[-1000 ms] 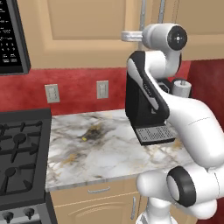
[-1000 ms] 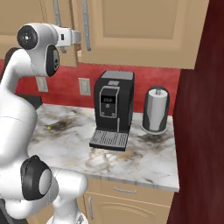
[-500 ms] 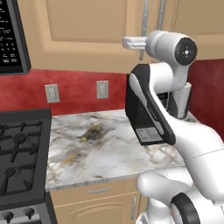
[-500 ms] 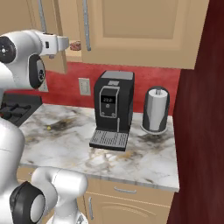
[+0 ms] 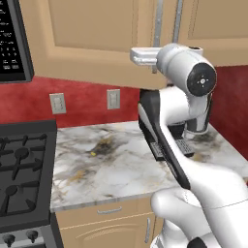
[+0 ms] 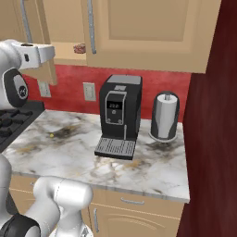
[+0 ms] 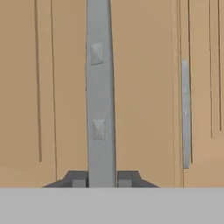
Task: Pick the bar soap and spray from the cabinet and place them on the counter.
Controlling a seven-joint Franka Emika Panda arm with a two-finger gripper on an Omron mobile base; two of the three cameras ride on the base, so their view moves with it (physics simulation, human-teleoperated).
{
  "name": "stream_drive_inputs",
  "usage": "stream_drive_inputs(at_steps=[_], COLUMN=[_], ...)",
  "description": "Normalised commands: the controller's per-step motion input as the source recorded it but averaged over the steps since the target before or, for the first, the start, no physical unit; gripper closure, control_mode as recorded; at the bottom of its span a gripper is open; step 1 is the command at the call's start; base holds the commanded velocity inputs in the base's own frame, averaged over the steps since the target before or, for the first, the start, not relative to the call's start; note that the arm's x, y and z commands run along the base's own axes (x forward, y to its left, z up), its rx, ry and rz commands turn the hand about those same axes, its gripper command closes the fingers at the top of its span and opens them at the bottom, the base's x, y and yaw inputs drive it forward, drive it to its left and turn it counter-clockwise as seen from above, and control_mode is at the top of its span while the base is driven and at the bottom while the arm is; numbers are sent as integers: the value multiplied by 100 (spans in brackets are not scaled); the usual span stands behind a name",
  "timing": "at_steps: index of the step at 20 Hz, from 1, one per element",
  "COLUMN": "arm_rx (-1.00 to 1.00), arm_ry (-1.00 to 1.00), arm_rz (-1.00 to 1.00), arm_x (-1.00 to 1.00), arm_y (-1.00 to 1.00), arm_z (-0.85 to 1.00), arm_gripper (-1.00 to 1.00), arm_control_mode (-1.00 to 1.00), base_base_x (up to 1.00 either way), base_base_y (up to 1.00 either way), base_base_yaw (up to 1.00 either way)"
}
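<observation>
Between the fingers (image 7: 102, 179), closed narrow on it: upright bar handle (image 7: 100, 87) of the cabinet (image 6: 148, 32) door, long axis vertical. Beyond the partly open door, on the shelf: probably the bar soap (image 6: 79, 47). Spray not made out.

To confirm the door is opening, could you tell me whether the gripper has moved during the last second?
Yes. The gripper, shut on the cabinet door handle, has shifted left in the right base view, away from the coffee machine.
</observation>
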Motion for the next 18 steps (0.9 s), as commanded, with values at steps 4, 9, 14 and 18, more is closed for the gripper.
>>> stream_drive_inputs(at_steps=[4,9,14,18], arm_rx=[0,-1,0,-2], arm_ry=[0,0,-1,-5], arm_rz=[-5,-4,0,0], arm_x=[-65,-47,-2,-18], arm_y=[26,37,10,20], arm_z=[45,33,2,3], arm_gripper=[100,-100,-100,-100], arm_control_mode=[-100,-100,-100,-100], base_base_x=[0,0,0,0], base_base_y=[0,0,0,0], base_base_yaw=[0,0,0,0])
